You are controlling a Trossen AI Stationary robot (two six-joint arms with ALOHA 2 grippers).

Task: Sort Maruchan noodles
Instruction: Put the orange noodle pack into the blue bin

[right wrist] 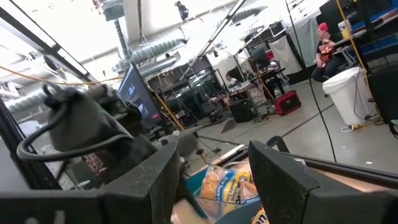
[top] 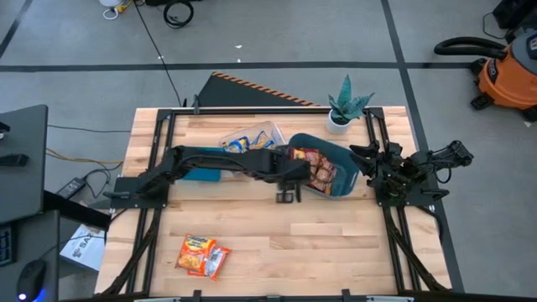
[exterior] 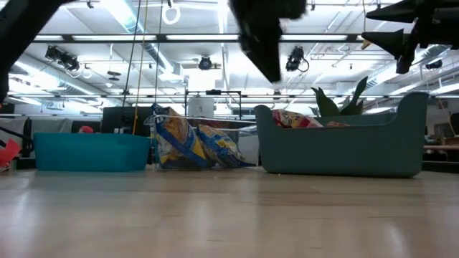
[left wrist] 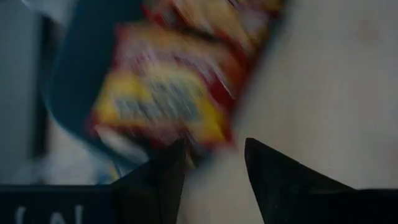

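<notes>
Maruchan noodles are spread over three places. Red-and-yellow packets (top: 317, 165) lie in the teal bin (top: 343, 176) at the far right of the desk (top: 336, 243); in the low view they show just over its rim. Blue-and-yellow packets (top: 239, 143) fill the clear tray (top: 273, 130) just left of that bin, leaning on one another. Two orange-and-yellow packets (top: 202, 255) lie overlapping on the bare desk at the near left, well apart from the containers. A second teal bin (exterior: 91, 151) sits left of the tray; from above the left arm covers most of it, and nothing shows over its rim from the side.

From the desk's left edge the left arm stretches rightward, low and nearly level, ending at the right bin's near-left corner. The left tool (left wrist: 214, 163) points down there with its fingers spread apart and nothing between them; a red-and-yellow packet lies right beyond its tips at the bin's edge. The right arm is folded at the desk's right side, its right tool (right wrist: 214, 168) raised, fingers parted and empty.

The left wrist view is smeared, so print on the packet cannot be read. A potted plant (top: 346, 106) stands at the far right corner. Whether the left bin holds anything cannot be told.
</notes>
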